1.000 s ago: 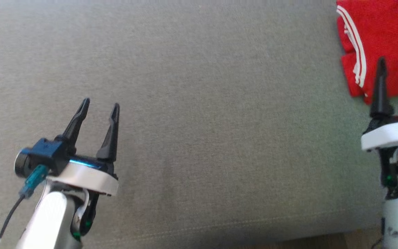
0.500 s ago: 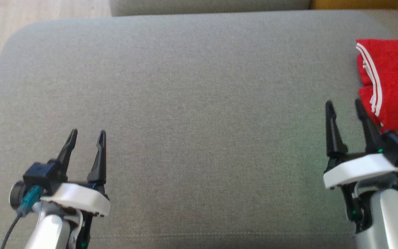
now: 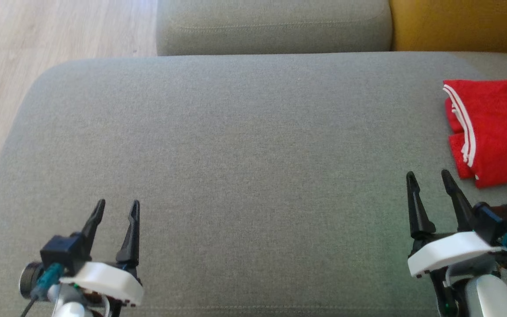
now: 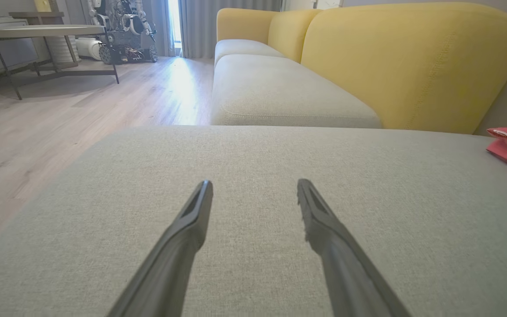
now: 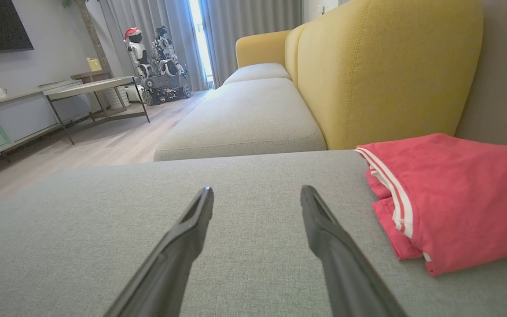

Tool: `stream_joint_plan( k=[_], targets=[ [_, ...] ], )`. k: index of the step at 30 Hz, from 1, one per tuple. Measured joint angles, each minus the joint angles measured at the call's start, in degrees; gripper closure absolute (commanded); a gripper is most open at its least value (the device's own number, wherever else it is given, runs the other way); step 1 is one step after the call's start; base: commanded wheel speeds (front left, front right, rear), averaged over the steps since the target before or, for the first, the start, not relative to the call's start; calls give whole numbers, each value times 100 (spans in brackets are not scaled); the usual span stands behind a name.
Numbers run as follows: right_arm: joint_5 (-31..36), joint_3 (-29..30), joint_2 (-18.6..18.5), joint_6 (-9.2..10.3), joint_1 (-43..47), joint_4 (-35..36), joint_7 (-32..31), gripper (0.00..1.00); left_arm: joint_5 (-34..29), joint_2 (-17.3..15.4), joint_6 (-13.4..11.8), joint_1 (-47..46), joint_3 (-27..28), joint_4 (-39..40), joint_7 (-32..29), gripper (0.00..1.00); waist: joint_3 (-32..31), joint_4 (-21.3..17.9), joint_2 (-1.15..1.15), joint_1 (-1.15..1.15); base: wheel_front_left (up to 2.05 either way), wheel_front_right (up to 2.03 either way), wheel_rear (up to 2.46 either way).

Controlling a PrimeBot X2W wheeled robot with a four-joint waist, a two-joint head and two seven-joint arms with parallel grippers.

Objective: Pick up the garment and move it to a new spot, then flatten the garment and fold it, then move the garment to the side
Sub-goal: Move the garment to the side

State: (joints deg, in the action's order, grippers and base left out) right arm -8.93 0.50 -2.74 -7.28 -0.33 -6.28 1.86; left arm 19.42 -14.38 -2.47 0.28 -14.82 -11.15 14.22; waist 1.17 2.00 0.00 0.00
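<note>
Right pincer [image 3: 427,174], jaws apart and empty, sits near the folded red garment [image 3: 495,132], which lies just ahead and to its right on the grey sofa cushion [image 3: 244,145]. Left pincer [image 3: 118,203], likewise apart and empty, stands well away; yellow backrest [image 3: 456,24] beyond.

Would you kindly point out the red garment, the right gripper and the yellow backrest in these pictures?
red garment [image 5: 469,198]: right wrist view, on its flat top layer.
right gripper [image 3: 427,173]: head view, midway between its open fingertips.
yellow backrest [image 5: 385,79]: right wrist view, on its front face.
</note>
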Motion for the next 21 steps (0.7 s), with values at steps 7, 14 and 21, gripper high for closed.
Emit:
stream_joint_plan(
  k=[7, 14, 21],
  targets=[
    [0, 2, 3, 0, 166, 42, -4, 0, 0, -4, 0, 83, -93, -11, -1, 0, -138, -49, 0, 0, 0, 0, 0],
    [0, -4, 4, 0, 204, 85, -22, 0, 1, -5, -5, 82, -98, -15, -1, 0, -159, -49, 0, 0, 0, 0, 0],
    [0, -27, 5, 0, 204, 80, -54, 0, 40, -13, -13, 82, -99, -26, -1, 0, -159, -6, 0, 0, 0, 0, 0]
  ],
)
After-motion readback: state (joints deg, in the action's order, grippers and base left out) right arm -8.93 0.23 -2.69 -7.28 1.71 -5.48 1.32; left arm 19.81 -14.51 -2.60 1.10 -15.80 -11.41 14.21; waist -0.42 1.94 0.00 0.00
